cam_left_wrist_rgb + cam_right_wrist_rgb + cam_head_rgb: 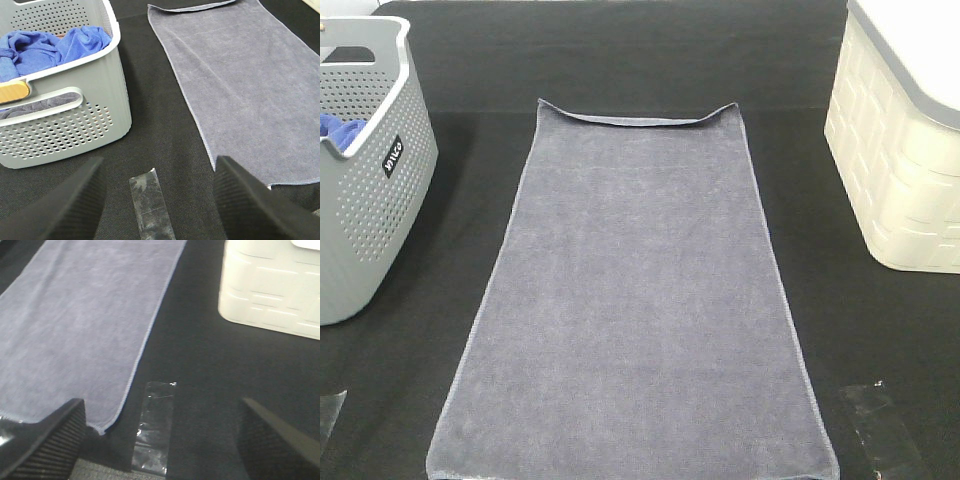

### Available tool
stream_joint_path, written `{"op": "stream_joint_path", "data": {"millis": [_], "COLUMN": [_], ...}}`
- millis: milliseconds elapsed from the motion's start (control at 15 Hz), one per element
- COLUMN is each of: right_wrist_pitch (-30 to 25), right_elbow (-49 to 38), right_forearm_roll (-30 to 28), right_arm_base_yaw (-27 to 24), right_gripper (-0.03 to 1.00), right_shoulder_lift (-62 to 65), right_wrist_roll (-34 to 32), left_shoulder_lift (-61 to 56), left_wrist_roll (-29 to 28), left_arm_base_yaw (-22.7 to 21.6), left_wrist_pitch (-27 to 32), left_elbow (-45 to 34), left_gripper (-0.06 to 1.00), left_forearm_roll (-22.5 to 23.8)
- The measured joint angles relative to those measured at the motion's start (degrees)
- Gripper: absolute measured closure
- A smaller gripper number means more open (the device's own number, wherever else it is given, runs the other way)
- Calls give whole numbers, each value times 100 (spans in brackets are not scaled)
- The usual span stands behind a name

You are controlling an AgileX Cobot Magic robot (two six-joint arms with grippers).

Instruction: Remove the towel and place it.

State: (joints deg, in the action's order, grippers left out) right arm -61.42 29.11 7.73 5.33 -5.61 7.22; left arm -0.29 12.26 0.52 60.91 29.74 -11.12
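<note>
Perforated grey basket (365, 170) is seen at the far left of the black table (620, 60), with a brighter blue cloth (50, 47) bunched inside it. Just beside the basket, the left gripper (160, 200) is held above the table surface with its fingers spread wide and nothing between them; a strip of clear tape (150, 205) lies on the table below the gap. In the middle, the towel (635, 300) is laid out flat and lengthwise on the table, its far edge slightly curled over, well apart from both containers. To the right of the towel's near corner a second strip of clear tape (155, 430) is seen, and the right gripper (160, 440) hangs over it, likewise wide apart and empty. At the far right a cream bin (900, 150) stands. The towel appears already spread out, so the placing may be judged done or nearly so. If more is required, an edge or corner would have to be reached and pinched first.
</note>
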Motion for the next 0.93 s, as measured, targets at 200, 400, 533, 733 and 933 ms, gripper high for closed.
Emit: {"op": "stream_joint_path", "data": {"millis": [200, 400, 533, 733, 933], "right_wrist_pitch": [0, 0, 0, 0, 0], "right_elbow": [0, -6, -23, -23, -23], "right_forearm_roll": [6, 80, 132, 172, 172], "right_arm_base_yaw": [-395, -590, -602, -602, -602], "right_gripper": [20, 20, 20, 20, 20], "right_shoulder_lift": [0, 166, 481, 584, 602], "right_wrist_roll": [0, 0, 0, 0, 0], "left_shoulder_lift": [0, 0, 0, 0, 0], "left_wrist_roll": [0, 0, 0, 6, 6], "left_arm_base_yaw": [0, 0, 0, 0, 0], "left_wrist_pitch": [0, 0, 0, 0, 0], "left_elbow": [0, 0, 0, 0, 0], "left_gripper": [34, 34, 34, 34, 34], "left_forearm_roll": [0, 6, 6, 6, 6]}}
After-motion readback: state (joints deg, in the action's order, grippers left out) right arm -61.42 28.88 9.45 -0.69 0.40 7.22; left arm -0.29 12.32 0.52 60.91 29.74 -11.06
